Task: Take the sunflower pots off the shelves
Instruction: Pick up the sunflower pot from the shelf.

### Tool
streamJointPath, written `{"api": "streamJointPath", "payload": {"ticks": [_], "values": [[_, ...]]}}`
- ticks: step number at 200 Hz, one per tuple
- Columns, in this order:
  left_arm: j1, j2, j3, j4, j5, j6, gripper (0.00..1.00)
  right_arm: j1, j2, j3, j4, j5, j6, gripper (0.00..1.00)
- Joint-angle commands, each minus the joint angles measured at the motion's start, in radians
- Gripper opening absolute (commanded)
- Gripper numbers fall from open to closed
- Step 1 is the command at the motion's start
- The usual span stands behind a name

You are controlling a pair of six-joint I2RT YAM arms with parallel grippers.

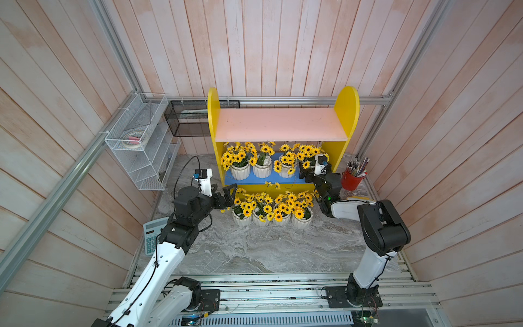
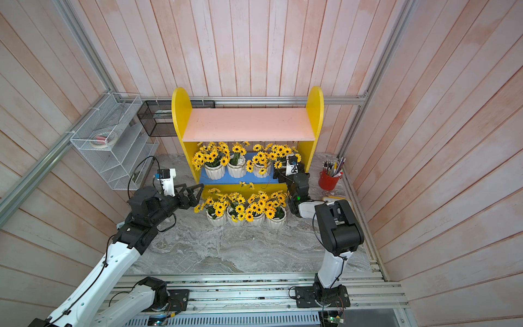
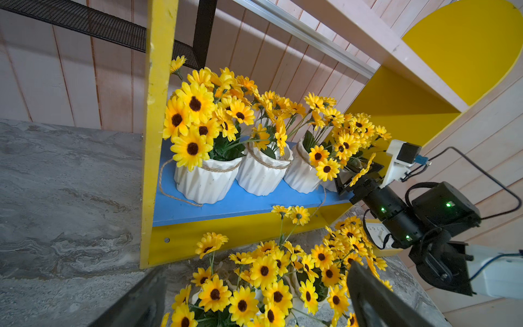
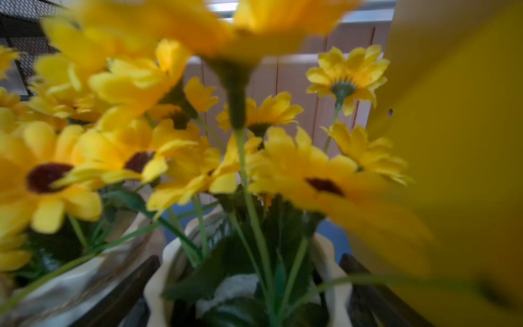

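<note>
The shelves [image 1: 346,113] hold four sunflower pots [image 1: 240,171] on the blue lower board [image 1: 268,177]; four stand on the tabletop [image 1: 254,249]. Right tool [image 4: 249,257], released, straddles the rightmost pot [image 4: 154,286]: tangled stems could drag its neighbour off, or blooms snag the pink board [image 1: 280,124]. Left tool [image 1: 229,196] hangs released, empty

In both top views, the left arm [image 1: 162,260] and right arm [image 1: 368,266] are wearing glossy white shells on their long links and chunky black housings at the joints. A thin black cable [image 1: 154,271] is running along the left arm's white link. White camera mounts [image 1: 205,181] with blue plugs are topping the wrists. The left gripper [image 1: 230,194] is showing black angular fingers, a green light [image 1: 328,198] is glowing on the right wrist, and black base plates [image 1: 210,300] at the lower edge are showing screws.
</note>
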Motion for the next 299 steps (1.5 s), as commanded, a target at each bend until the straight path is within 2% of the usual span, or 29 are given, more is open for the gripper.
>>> {"api": "streamJointPath", "payload": {"ticks": [1,147,186,210,222,246,299], "values": [[0.005,-0.005,-0.011,0.007,0.002,0.021,1.0,-0.006,0.023,0.017,0.001,0.007,0.023,0.98],[0.005,0.001,-0.013,0.006,0.002,0.034,1.0,-0.007,0.097,0.047,0.103,0.0,0.066,0.97],[0.006,-0.003,-0.014,0.007,-0.002,0.036,1.0,-0.007,0.095,0.044,0.118,-0.017,0.069,0.81],[0.005,-0.004,-0.014,0.007,0.001,0.038,1.0,-0.009,0.085,0.033,0.123,-0.035,0.067,0.66],[0.005,-0.003,-0.014,0.009,0.001,0.037,1.0,-0.009,0.073,0.019,0.127,-0.042,0.067,0.48],[0.005,-0.003,-0.016,0.009,0.003,0.037,1.0,-0.01,0.038,-0.006,0.138,-0.045,0.074,0.0],[0.005,0.002,-0.016,0.019,0.032,0.031,1.0,-0.007,-0.093,-0.065,0.142,-0.011,0.076,0.0]]}}
